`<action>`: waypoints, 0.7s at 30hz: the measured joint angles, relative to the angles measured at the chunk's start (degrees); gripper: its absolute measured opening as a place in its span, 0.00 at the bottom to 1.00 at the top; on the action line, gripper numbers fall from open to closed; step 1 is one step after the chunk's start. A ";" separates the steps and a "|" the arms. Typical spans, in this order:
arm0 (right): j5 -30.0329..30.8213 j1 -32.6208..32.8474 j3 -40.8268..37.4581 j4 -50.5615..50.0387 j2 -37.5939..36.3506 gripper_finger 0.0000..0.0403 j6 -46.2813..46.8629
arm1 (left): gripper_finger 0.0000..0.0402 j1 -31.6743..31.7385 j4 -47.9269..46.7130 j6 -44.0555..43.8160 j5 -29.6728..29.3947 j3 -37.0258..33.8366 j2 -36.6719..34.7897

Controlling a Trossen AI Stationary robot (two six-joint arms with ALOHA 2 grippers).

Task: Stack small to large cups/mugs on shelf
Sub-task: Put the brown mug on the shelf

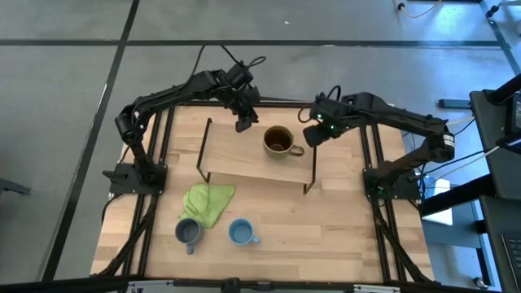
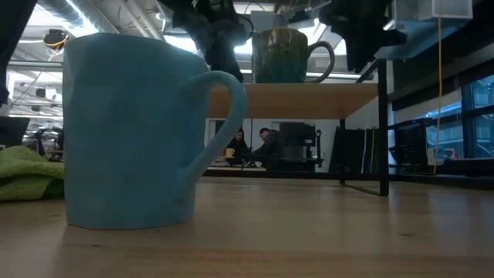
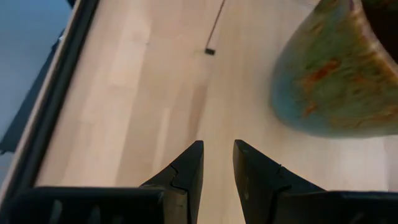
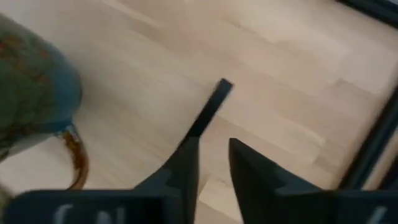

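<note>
The olive-brown mug (image 1: pixel 279 141) stands upright on its base on the light-wood shelf (image 1: pixel 244 163), handle toward the table's right; it also shows in the low view (image 2: pixel 282 55). The light-blue mug (image 1: pixel 240 233) and the grey-blue mug (image 1: pixel 188 232) stand on the tabletop near the front edge. My left gripper (image 1: pixel 243 124) hovers over the shelf's far edge, left of the olive mug, fingers nearly together and empty (image 3: pixel 217 155). My right gripper (image 1: pixel 312 137) hovers just right of the mug's handle, fingers nearly together and empty (image 4: pixel 214 155).
A lime-green cloth (image 1: pixel 208 202) lies crumpled on the tabletop in front of the shelf's left end, next to the grey-blue mug. The shelf's black rod legs (image 1: pixel 313 167) stand at both ends. People sit in the room behind the table (image 2: pixel 255 147).
</note>
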 joint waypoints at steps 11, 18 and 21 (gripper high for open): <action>1.95 2.65 0.04 3.34 0.00 0.02 3.10 | 0.01 -1.06 -4.16 2.37 -2.67 0.00 -0.29; 1.66 5.49 0.07 5.90 0.00 0.02 4.68 | 0.00 -3.93 -4.37 3.85 -2.74 0.00 -0.95; 1.71 6.62 0.07 6.35 0.00 0.01 5.38 | 0.00 -4.80 -3.17 3.83 -2.87 0.00 -1.10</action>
